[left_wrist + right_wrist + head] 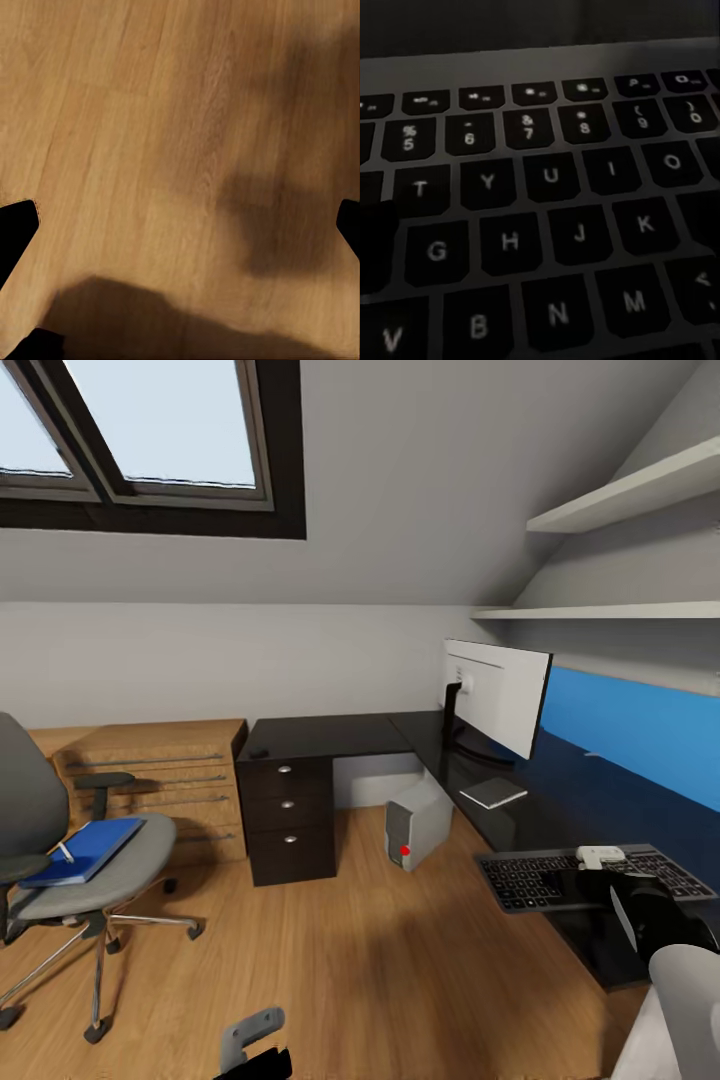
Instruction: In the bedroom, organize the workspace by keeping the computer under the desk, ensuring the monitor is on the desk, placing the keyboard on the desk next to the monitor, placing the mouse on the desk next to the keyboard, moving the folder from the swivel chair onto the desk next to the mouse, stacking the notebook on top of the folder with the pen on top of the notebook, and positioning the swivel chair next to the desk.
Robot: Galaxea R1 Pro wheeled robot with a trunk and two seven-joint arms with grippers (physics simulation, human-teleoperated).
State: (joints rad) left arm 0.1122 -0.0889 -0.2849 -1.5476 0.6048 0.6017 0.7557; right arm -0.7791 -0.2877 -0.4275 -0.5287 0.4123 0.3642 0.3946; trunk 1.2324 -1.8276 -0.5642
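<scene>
The swivel chair [60,860] stands at the left on the wood floor, apart from the desk [330,735]. On its seat lies the blue folder [90,848] with a thin short pen [65,851] on it. The monitor [500,700] stands on the desk, with the light-grey notebook [493,792] in front of it. The computer [418,830] stands on the floor at the desk's inner corner. The keyboard [540,880] [547,187] lies at the desk's front edge, its left end overhanging. My right gripper [600,868] [544,262] hovers close over its keys, open. My left gripper [255,1050] [184,217] hangs open over bare floor.
The small white piece over the keyboard is part of my right gripper, not the mouse. A low light-wood shelf unit [170,780] stands behind the chair. Wall shelves [620,500] run above the desk. Open floor lies between chair and desk.
</scene>
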